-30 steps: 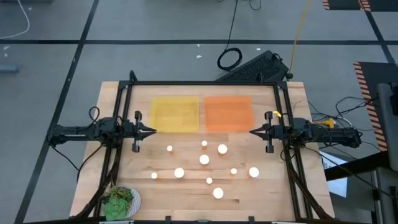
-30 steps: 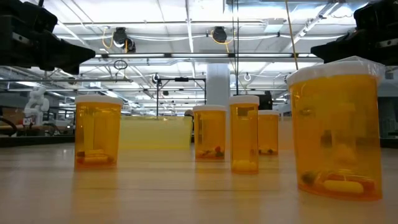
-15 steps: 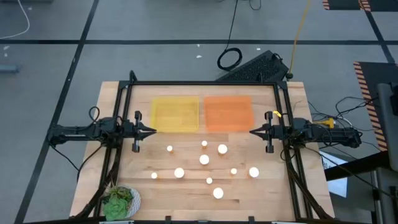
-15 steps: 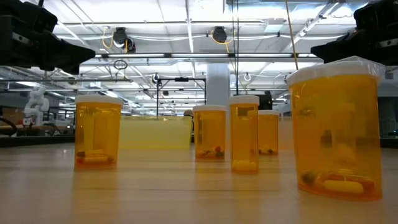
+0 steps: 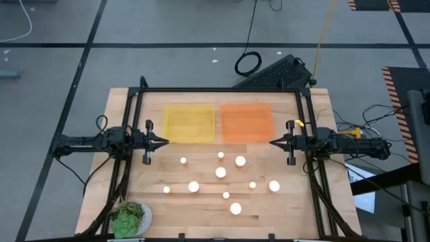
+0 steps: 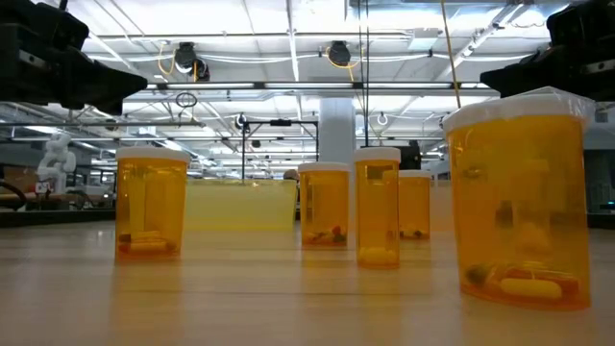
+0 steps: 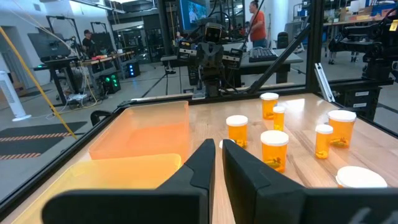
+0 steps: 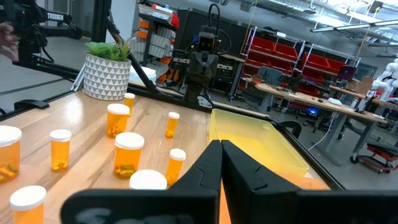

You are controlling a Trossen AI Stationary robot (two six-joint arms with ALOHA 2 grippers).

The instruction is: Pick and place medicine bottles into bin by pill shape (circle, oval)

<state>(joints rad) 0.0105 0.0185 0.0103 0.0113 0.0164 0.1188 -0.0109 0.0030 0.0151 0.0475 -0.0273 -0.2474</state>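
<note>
Surface: pale wooden table (image 5: 282, 208).
Left gripper (image 5: 164, 142): fingers slightly open, empty.
Right gripper (image 5: 273, 142): fingers pressed together, empty.
Amber white-capped medicine bottles (image 5: 220, 173): standing between both grippers, apart from each, nearer the table's front edge.

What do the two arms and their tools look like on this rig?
Both arms are matte black, jointed, with black cables trailing off them. The left tool and right tool each end in two dark wedge-shaped fingers tapering to a point. A yellow tag sits on the right arm's wrist.
</note>
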